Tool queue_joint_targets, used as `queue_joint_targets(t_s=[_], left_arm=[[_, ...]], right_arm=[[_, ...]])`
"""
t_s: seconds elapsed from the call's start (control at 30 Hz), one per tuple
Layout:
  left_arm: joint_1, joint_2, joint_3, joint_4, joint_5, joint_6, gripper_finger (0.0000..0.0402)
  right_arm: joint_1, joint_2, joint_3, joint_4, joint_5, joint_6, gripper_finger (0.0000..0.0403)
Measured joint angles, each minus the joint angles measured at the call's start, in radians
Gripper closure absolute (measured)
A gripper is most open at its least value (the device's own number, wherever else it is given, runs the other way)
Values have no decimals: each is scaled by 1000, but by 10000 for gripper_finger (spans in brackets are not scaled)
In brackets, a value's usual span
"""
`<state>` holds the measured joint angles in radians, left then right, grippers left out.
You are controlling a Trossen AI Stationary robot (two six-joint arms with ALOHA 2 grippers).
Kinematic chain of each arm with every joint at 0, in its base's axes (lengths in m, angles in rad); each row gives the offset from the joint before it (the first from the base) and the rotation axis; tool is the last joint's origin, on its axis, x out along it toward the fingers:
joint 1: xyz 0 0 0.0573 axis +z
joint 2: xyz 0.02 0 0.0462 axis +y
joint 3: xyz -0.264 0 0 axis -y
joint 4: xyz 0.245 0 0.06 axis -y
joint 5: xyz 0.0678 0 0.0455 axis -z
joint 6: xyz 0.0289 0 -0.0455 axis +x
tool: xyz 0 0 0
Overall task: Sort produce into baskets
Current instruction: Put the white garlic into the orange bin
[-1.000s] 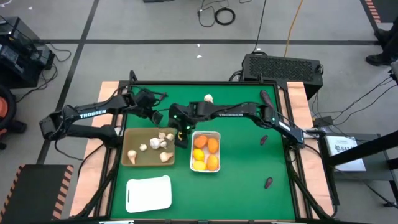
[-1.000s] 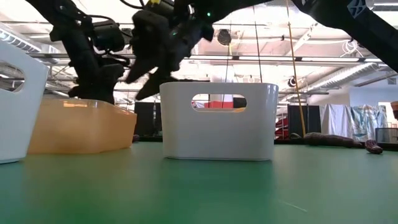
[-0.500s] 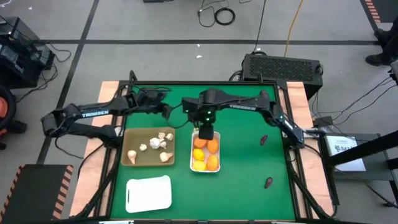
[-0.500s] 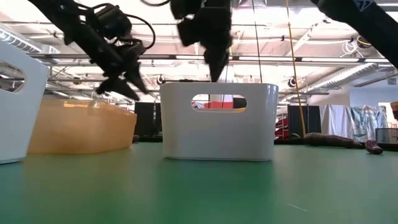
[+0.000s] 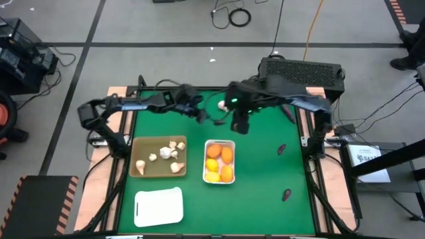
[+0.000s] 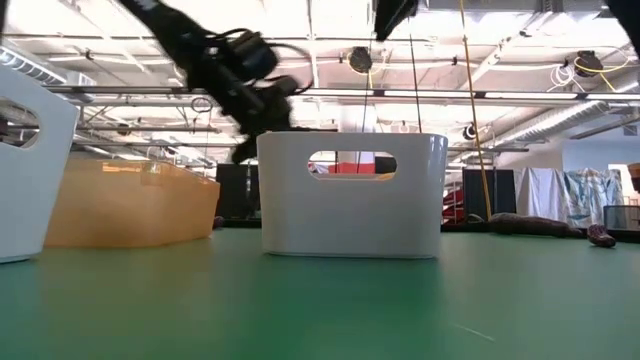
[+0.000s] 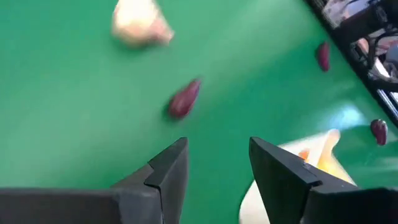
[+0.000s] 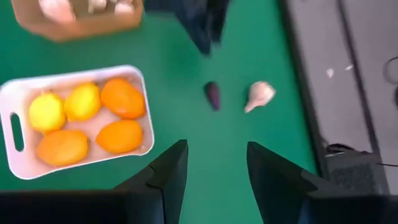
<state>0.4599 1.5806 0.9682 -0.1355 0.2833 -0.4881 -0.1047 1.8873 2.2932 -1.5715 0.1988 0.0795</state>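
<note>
Left wrist view: a small purple vegetable (image 7: 184, 98), judged light, smooth and firm, lies just ahead of the left gripper (image 7: 217, 163), whose fingers are parted and empty, beside a garlic bulb (image 7: 139, 26); a mid-body grasp is advised; right gripper (image 8: 211, 167) likewise open, unladen.

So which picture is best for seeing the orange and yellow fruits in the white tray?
The right wrist view: it looks down into the white tray and shows all five fruits, unblocked. The high view shows them too, but small. The left wrist view catches only an edge of the tray. The low view shows just the tray's wall, hiding the fruit.
</note>
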Motion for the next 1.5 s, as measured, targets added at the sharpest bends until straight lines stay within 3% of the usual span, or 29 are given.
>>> queue_joint_targets(t_s=[0.3, 0.53, 0.93, 1.03, 1.2, 1.5], left_arm=[[6, 224, 431, -182, -60, 205, 226], [7, 376, 614, -269, -156, 179, 226], [9, 488, 642, -265, -383, 102, 226], [8, 505, 644, -253, -376, 105, 226], [8, 532, 644, -263, -277, 109, 220], [6, 537, 644, -216, -279, 135, 131]], right_arm=[[15, -200, 0, 1, 146, 57, 248], [18, -304, 0, 0, 276, 104, 248], [59, -342, -1, 0, 271, 196, 248], [71, -342, -1, 0, 271, 194, 248], [74, -339, -1, 0, 271, 188, 248], [74, -339, -1, 0, 272, 167, 248]])
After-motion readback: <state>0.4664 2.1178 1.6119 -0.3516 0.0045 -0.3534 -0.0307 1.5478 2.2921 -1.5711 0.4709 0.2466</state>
